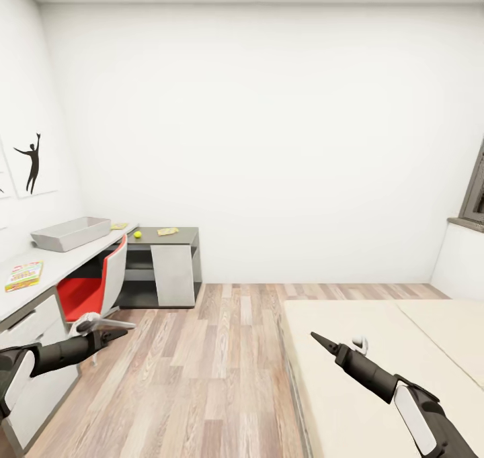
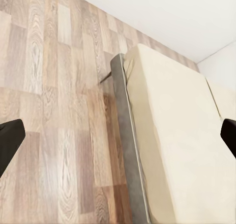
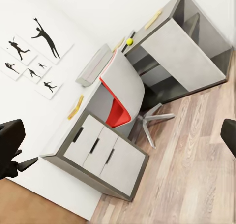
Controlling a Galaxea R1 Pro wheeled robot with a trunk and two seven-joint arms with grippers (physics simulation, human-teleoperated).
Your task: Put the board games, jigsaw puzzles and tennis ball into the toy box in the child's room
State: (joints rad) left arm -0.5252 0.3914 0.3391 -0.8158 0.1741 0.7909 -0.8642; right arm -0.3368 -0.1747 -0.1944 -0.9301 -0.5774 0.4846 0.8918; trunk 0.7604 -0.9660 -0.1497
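**Robot between desk and bed, both grippers empty**

Head view: the shallow light-grey toy box [image 1: 70,233] sits on the long light-grey table [image 1: 64,262], ahead-left of the left gripper [image 1: 114,334], the nearer one. A green-yellow-red board game [image 1: 24,275] lies flat close by; a small yellow-green tennis ball [image 1: 137,234] and a yellow jigsaw puzzle [image 1: 167,231] lie beyond the box.

Left wrist view: black fingertips [image 2: 10,140] spread wide, holding nothing, facing the floor and the beige bed [image 2: 182,150].

Right wrist view: jaws wide, empty, facing the table.
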